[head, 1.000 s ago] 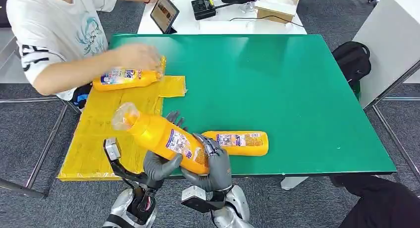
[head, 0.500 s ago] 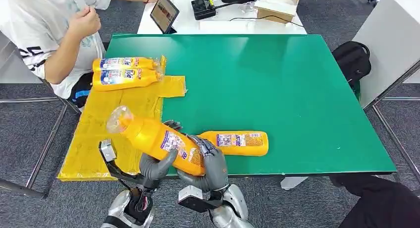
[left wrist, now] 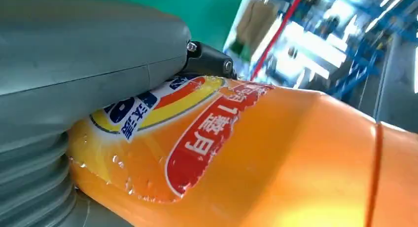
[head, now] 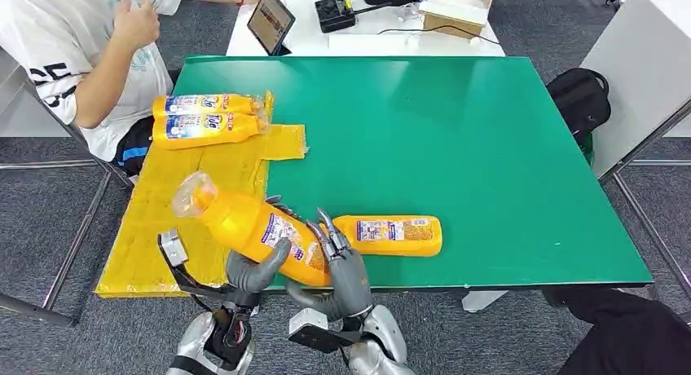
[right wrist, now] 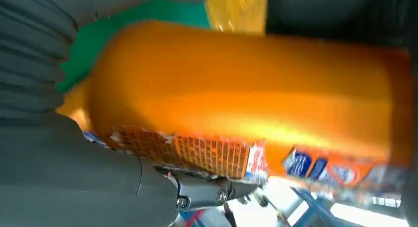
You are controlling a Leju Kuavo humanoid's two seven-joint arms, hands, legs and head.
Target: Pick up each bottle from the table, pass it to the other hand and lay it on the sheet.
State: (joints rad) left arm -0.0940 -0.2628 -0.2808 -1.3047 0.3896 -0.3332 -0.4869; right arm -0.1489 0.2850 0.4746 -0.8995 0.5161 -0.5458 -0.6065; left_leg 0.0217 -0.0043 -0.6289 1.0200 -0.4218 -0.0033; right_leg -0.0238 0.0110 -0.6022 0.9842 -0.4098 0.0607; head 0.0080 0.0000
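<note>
An orange bottle (head: 253,224) with a clear cap is held tilted over the near edge of the yellow sheet (head: 163,228), cap toward the sheet. My left hand (head: 254,271) grips its body from below; up close its label (left wrist: 212,133) lies against that hand (left wrist: 74,64). My right hand (head: 341,265) is at the bottle's base end with its fingers straightened and spread upward; the bottle (right wrist: 246,89) still lies near its thumb (right wrist: 74,182). A second orange bottle (head: 391,235) lies on the green table (head: 456,147) beside my right hand. Two more bottles (head: 208,104) (head: 208,128) lie side by side at the sheet's far end.
A person (head: 73,49) sits at the table's far left, arm raised near the chest. Behind the green table a white desk carries a tablet (head: 270,20), a black device and a cardboard box (head: 460,4). A black backpack (head: 580,98) sits on the floor to the right.
The person set a second bottle on the sheet and drew the arm back. My right hand's fingers have unwrapped from the held bottle's base, and the bottle has shifted slightly left in my left hand.
</note>
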